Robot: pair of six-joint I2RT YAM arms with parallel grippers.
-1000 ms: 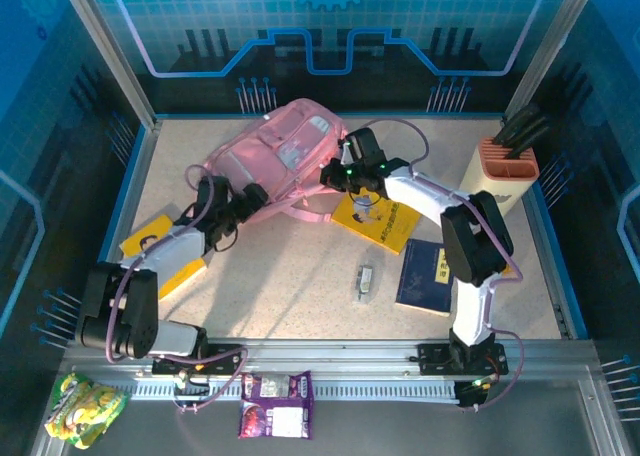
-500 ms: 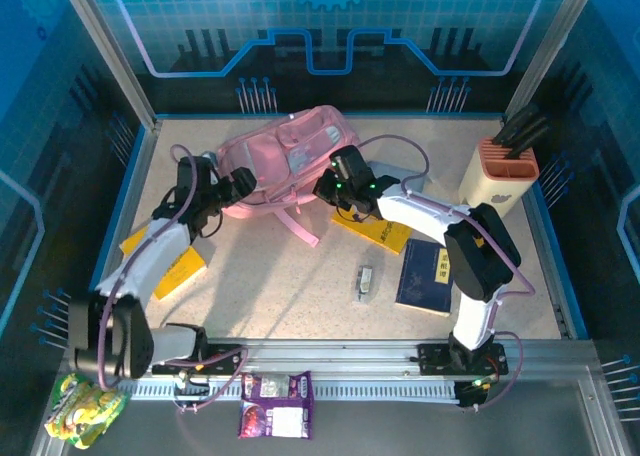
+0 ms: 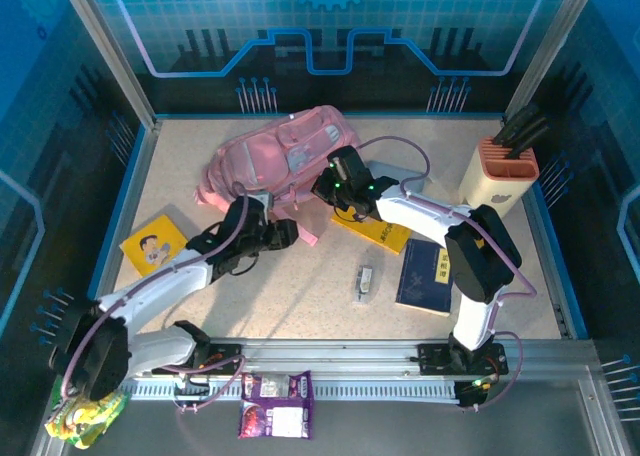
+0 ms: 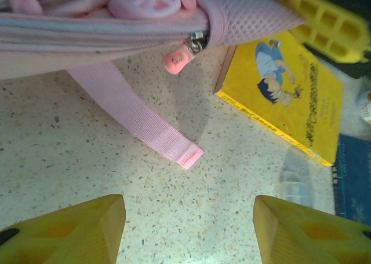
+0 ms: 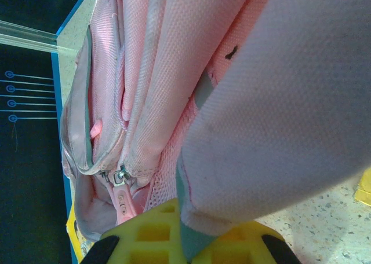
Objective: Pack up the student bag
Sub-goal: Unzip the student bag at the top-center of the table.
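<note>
1. Student bag (image 3: 285,156) lies on its side at the far middle of the table (image 3: 300,296), its pink fabric slumped, so its mouth will not stay open unaided
2. Right gripper (image 3: 337,181) sits at the bag's right edge; on the right wrist view its yellow fingers (image 5: 145,238) are clamped on a fold of the pink fabric, probably to lift that edge and steady the bag while a zip is worked
3. Left gripper (image 4: 188,217) hangs just in front of the bag with its jaws apart and nothing between them; beneath it are bare table and the loose strap end (image 4: 174,148)
4. Zip pull (image 4: 178,60) dangles at the bag's near corner, just above the strap, and looks the likely target: the zip seems closed there, so opening must come before packing
5. Yellow book (image 4: 278,96) lies against the bag's edge; a second yellow book (image 3: 155,244), a blue book (image 3: 425,274) and a small grey item (image 3: 366,281) wait on the table, none yet inside
6. Risk: closing on the strap instead of the pull would merely drag the bag
</note>
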